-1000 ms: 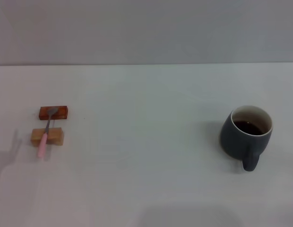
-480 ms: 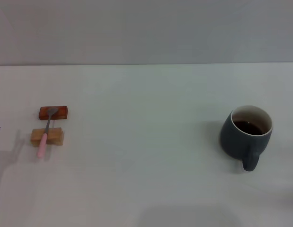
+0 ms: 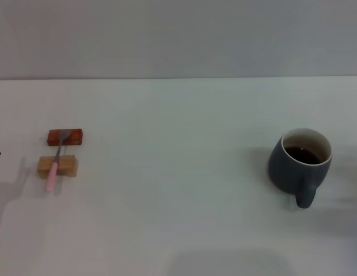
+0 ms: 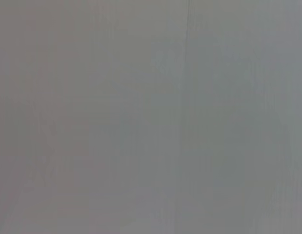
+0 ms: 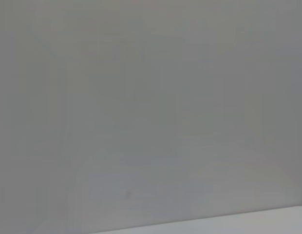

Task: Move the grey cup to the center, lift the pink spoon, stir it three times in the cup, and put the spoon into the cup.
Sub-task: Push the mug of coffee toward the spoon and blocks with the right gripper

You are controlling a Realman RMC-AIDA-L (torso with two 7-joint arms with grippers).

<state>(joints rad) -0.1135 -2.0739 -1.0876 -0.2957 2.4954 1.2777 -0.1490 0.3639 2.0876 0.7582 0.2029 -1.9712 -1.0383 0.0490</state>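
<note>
Grey cup parked at 3 o'clock, untouched; pink spoon across two blocks at 9. Step one pending. Gripper state? Can't tell, neither visible. Next: push cup centerward.

White table carries little: at the right of the frame, the grey cup, handle toward the lower edge. At far left sit a reddish-brown block and, just below it, a tan block.
</note>
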